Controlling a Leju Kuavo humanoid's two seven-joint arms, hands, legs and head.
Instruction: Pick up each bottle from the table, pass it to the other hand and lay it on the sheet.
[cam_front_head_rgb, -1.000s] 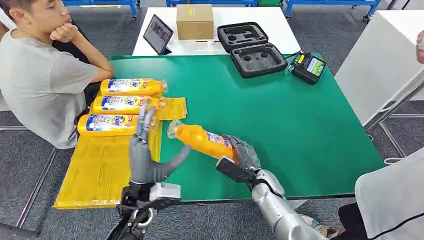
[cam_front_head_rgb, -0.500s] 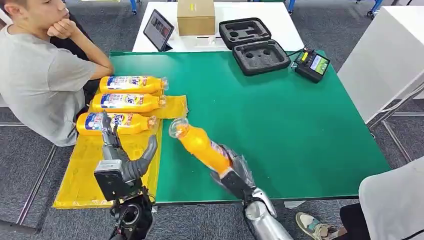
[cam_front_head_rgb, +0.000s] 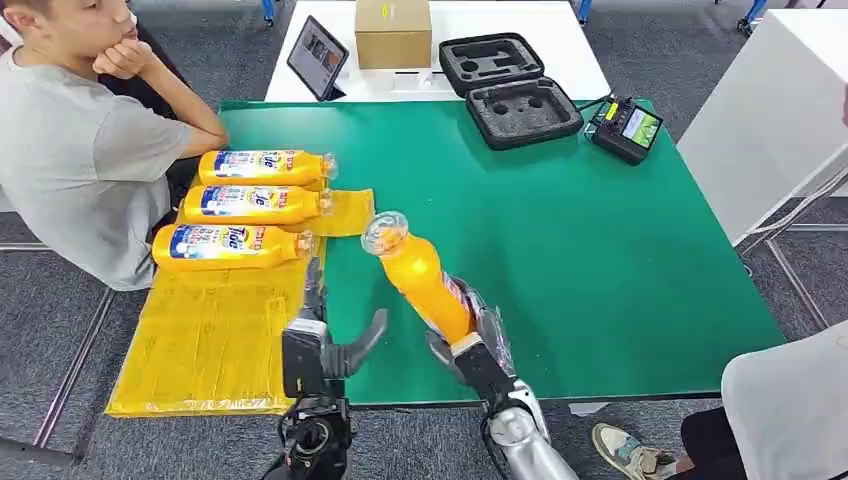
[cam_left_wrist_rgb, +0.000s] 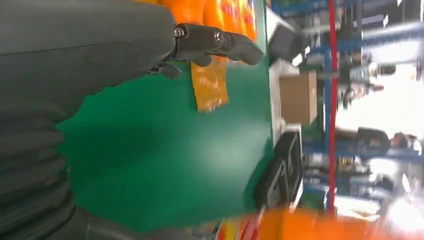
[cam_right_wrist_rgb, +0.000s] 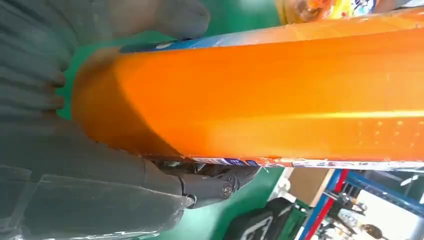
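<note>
Orange bottle (cam_front_head_rgb: 420, 280) is gripped at its base in my right hand (cam_front_head_rgb: 470, 345), cap tilted up and away; my left hand (cam_front_head_rgb: 325, 345), spread and holding nothing, waits just beside it over the desk (cam_front_head_rgb: 600, 250).

Orange bottles (cam_front_head_rgb: 250, 203) with blue-and-white labels on a yellow sheet (cam_front_head_rgb: 205, 340); another orange bottle (cam_front_head_rgb: 422, 281) above a green table (cam_front_head_rgb: 600, 250); black foam case (cam_front_head_rgb: 508, 90), brown cardboard box (cam_front_head_rgb: 392, 32) behind.
</note>
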